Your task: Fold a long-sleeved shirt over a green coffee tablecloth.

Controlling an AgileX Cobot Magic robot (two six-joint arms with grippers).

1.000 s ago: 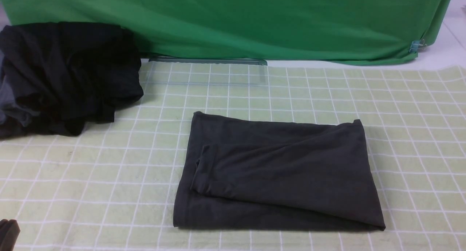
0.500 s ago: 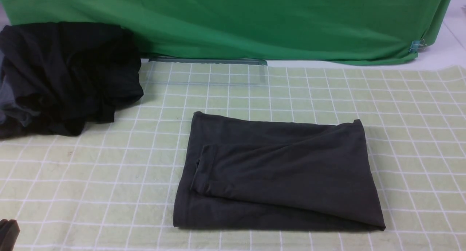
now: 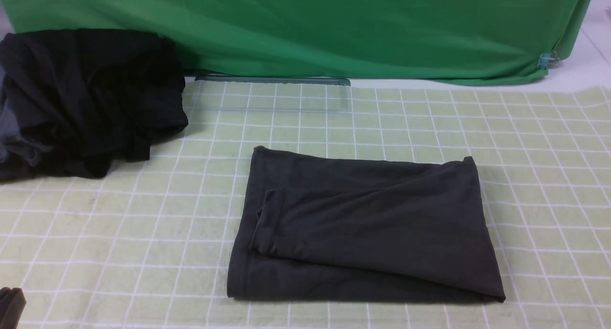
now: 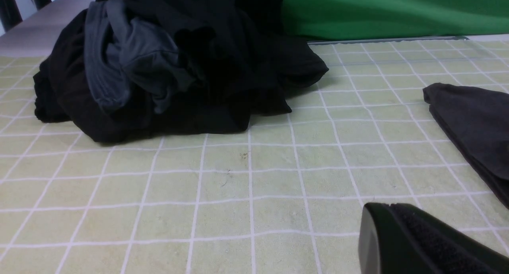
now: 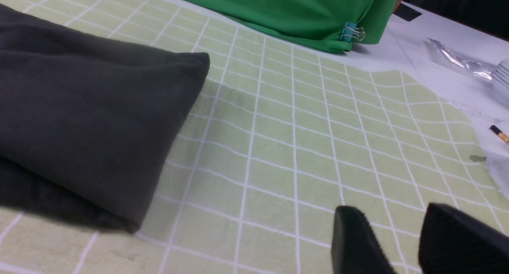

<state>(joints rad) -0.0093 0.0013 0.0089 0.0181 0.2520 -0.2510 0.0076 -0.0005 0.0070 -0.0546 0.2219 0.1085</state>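
On the green coffee tablecloth (image 3: 143,233): folded long-sleeved shirt (image 3: 363,228), lettering hidden | right gripper (image 5: 401,242) narrowly parted, empty | left jaws unclear

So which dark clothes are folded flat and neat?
The long-sleeved shirt in the middle of the checked green coffee tablecloth. The blacker pile of clothes at the far left is crumpled.

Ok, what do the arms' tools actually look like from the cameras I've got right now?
Little shows. The left tool appears as one matte black finger with a rounded tip and a rough, textured black pad. The right tool shows two black fingers, blunt-ended, with the same coarse pad surface. No cables, markings or arm links are visible in any view.
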